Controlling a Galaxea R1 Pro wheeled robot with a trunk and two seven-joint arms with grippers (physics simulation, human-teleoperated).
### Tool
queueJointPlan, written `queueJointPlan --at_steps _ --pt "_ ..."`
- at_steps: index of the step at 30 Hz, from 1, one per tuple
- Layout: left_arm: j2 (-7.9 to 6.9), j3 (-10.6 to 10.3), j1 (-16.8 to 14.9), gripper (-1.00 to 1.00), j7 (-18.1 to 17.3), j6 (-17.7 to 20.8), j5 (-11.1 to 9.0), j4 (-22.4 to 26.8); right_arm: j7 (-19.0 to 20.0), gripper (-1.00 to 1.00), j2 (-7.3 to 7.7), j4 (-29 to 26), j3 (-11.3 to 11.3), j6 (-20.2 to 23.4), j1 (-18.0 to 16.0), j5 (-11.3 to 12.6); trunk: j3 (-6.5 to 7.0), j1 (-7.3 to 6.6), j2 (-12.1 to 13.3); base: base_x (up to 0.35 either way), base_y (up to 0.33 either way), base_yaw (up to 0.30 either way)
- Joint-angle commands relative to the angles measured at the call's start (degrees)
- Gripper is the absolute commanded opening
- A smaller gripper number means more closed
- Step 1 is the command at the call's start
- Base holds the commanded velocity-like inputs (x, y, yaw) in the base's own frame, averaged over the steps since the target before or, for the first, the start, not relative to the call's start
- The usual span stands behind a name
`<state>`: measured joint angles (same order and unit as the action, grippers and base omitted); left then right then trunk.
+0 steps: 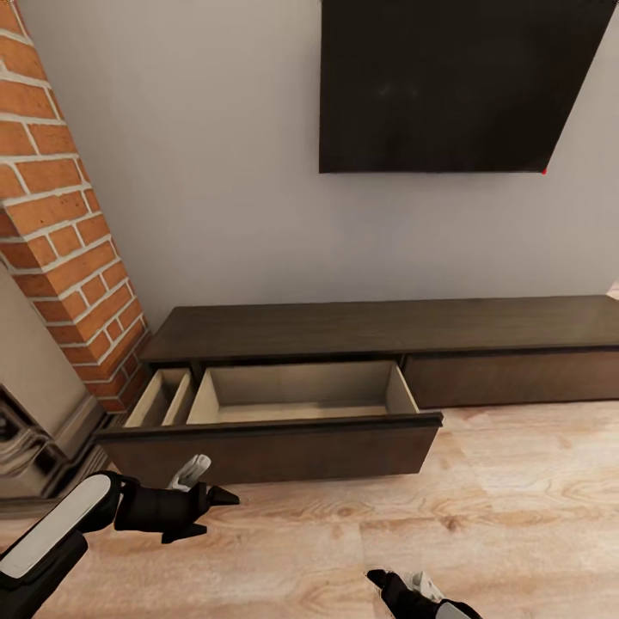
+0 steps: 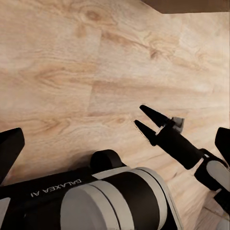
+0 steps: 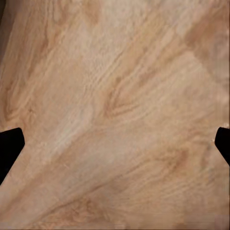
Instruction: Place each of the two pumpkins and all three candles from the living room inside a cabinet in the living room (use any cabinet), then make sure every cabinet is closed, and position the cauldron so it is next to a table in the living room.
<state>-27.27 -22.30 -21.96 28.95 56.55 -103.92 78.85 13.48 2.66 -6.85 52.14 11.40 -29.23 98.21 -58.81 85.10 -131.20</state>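
Observation:
The long, low dark brown cabinet (image 1: 378, 327) stands against the wall. Its left drawer (image 1: 275, 451) is pulled out, and its wide and narrow compartments are bare inside. The drawer to its right (image 1: 516, 378) is closed. My left gripper (image 1: 217, 513) hovers open over the wooden floor just in front of the open drawer. Further right and nearer to me, my right gripper (image 1: 384, 579) is open too, with nothing in it; the left wrist view catches it (image 2: 142, 118) from the side. The pumpkins, candles, cauldron and table are out of view.
A black screen (image 1: 456, 77) hangs on the wall above the cabinet. A red brick column (image 1: 60, 232) and a grey surround (image 1: 34, 430) close off the left side. Light wooden floor (image 1: 516, 516) stretches in front of the cabinet.

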Motion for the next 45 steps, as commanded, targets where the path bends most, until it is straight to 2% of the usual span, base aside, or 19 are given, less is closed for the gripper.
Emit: queueJointPlan --at_steps 1,5,9,11,14,15,16,17,18,20,21,22,26,30,34,36,38,41,45 --pt "-0.01 -0.05 -0.06 1.00 1.20 -0.14 -0.56 0.09 -1.47 1.00 0.02 -0.10 0.39 -0.81 -0.04 -0.33 0.14 -0.24 0.39 0.000 0.000 0.000" --pt "0.72 0.00 -0.23 1.00 6.11 -0.83 0.21 0.23 -9.91 1.00 -0.16 -4.23 0.41 -4.65 -0.04 -5.36 0.85 -1.11 2.00 0.000 0.000 0.000" --pt "3.24 0.05 -0.27 1.00 9.84 -0.97 4.69 0.44 -15.87 1.00 -0.23 -7.57 0.46 -5.07 -0.04 -6.93 1.57 -1.99 3.60 0.000 0.000 0.000" --pt "4.67 0.06 -0.28 1.00 10.46 -0.99 7.55 0.42 -19.99 1.00 -0.26 -9.34 0.49 -5.36 -0.04 -8.22 1.93 -2.43 4.41 0.000 0.000 0.000" --pt "6.36 0.15 -0.28 1.00 10.83 -1.03 13.07 0.09 -27.54 1.00 -0.28 -13.35 0.47 -5.69 -0.04 -11.91 2.47 -3.09 5.61 0.000 0.000 0.000" --pt "6.65 0.17 -0.28 1.00 10.85 -1.08 14.04 0.00 -28.86 1.00 -0.28 -14.07 0.48 -5.75 -0.04 -12.63 2.65 -3.31 6.01 0.000 0.000 0.000" --pt "7.77 0.20 -0.28 1.00 10.90 -1.59 16.98 -0.32 -32.50 1.00 -0.32 -16.04 0.49 -5.85 -0.04 -14.78 2.83 -3.53 6.41 0.000 0.000 0.000" --pt "8.66 0.22 -0.25 1.00 10.92 -2.37 19.00 -0.57 -34.55 1.00 -0.39 -17.01 0.50 -5.89 -0.04 -16.11 3.01 -3.75 6.81 0.000 0.000 0.000" --pt "9.09 0.19 -0.24 1.00 10.93 -3.04 20.19 -0.69 -35.40 1.00 -0.47 -17.37 0.48 -5.92 -0.04 -16.76 3.19 -3.97 7.21 0.000 0.000 0.000" --pt "10.20 0.02 -0.19 1.00 10.93 -5.59 24.01 -1.23 -37.61 1.00 -0.75 -18.22 0.49 -5.99 -0.04 -18.53 3.55 -4.41 8.01 0.000 0.000 0.000" --pt "10.38 -0.04 -0.16 1.00 10.91 -6.31 24.86 -1.49 -37.93 1.00 -0.80 -18.34 0.48 -6.02 -0.04 -18.85 3.73 -4.63 8.42 0.000 0.000 0.000" --pt "10.80 -0.23 -0.09 1.00 10.87 -8.48 26.88 -2.88 -38.54 1.00 -0.85 -18.57 0.45 -6.20 -0.04 -19.49 3.91 -4.85 8.82 0.000 0.000 0.000" --pt "12.28 -0.74 -0.03 1.00 10.80 -12.19 29.47 -8.75 -38.97 1.00 -1.02 -18.76 0.49 -7.90 -0.04 -20.02 4.62 -5.73 10.42 0.000 0.000 0.000" --pt "14.11 -1.07 -0.02 1.00 10.25 -15.34 33.50 -14.69 -39.44 1.00 -1.53 -18.87 0.56 -8.65 -0.04 -20.28 5.34 -6.61 12.03 0.000 0.000 0.000" --pt "17.07 -1.97 -0.02 1.00 9.77 -21.71 40.03 -18.92 -40.22 1.00 -1.41 -18.84 1.46 -8.82 -0.04 -23.91 6.06 -7.48 13.63 0.000 0.000 0.000" --pt "17.76 -2.65 -0.02 1.00 9.69 -23.41 42.38 -20.06 -40.19 1.00 -1.48 -18.85 1.69 -8.94 -0.04 -24.86 6.42 -7.92 14.43 0.000 0.000 0.000" --pt "18.03 -3.02 -0.02 1.00 9.66 -24.19 43.43 -20.68 -40.20 1.00 -1.61 -18.87 1.92 -8.95 -0.04 -25.28 6.78 -8.36 15.23 0.000 0.000 0.000" --pt "18.16 -3.17 -0.02 1.00 9.64 -24.54 43.80 -21.03 -40.10 1.00 -1.89 -18.89 2.36 -8.96 -0.04 -25.48 7.32 -9.02 16.44 0.000 0.000 0.000" --pt "18.33 -3.26 -0.02 1.00 9.57 -25.44 43.59 -24.49 -40.38 1.00 -2.89 -18.81 4.60 -9.02 -0.04 -26.36 8.04 -9.90 18.04 0.000 0.000 0.000"
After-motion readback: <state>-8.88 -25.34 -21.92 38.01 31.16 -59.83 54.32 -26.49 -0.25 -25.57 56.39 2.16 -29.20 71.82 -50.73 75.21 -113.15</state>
